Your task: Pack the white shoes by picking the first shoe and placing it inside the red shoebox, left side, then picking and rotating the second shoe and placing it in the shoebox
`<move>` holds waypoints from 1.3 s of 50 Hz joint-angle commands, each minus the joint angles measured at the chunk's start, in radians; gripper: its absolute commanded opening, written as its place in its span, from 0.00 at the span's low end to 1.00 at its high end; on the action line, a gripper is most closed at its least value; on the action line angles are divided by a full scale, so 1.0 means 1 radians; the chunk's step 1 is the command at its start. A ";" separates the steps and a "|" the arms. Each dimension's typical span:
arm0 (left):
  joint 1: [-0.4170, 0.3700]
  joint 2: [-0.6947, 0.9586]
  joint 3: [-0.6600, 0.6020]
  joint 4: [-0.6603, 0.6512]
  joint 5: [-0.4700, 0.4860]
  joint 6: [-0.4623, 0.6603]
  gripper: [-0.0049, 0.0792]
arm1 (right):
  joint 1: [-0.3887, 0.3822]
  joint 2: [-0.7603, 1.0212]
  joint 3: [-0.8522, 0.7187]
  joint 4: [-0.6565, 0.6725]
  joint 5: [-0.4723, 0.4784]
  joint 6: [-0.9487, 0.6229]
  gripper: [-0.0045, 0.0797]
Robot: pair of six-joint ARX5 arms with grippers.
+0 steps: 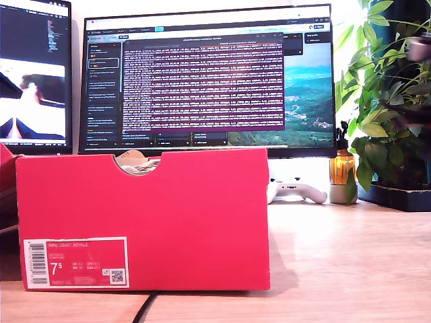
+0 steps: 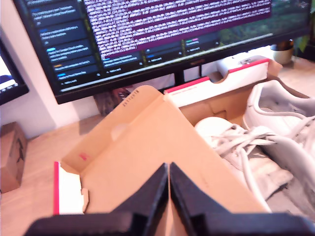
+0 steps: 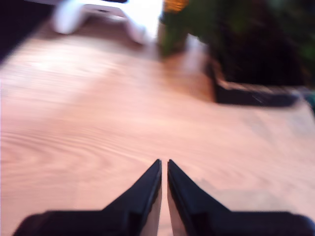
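Red shoebox (image 1: 188, 222): stands on our wooden desk (image 1: 350, 262), barcode label (image 1: 75, 263) facing the exterior view. Contents: the white shoes (image 2: 275, 132), laces loose, lying in the box beyond our first gripper (image 2: 169, 182), whose jaws are pressed together over the cardboard lid flap (image 2: 147, 147). Our second gripper (image 3: 164, 178): jaws together, above bare desk, a white controller (image 3: 98, 12) well beyond it.

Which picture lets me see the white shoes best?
The first wrist view. It looks down into the red shoebox, where the white shoes lie with their laces showing. The exterior view shows only a sliver of them through the box's notch. The second wrist view shows no shoes.
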 commanded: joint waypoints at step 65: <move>0.095 -0.388 -0.398 0.156 -0.102 -0.130 0.04 | 0.012 -0.426 -0.565 0.429 -0.017 0.103 0.04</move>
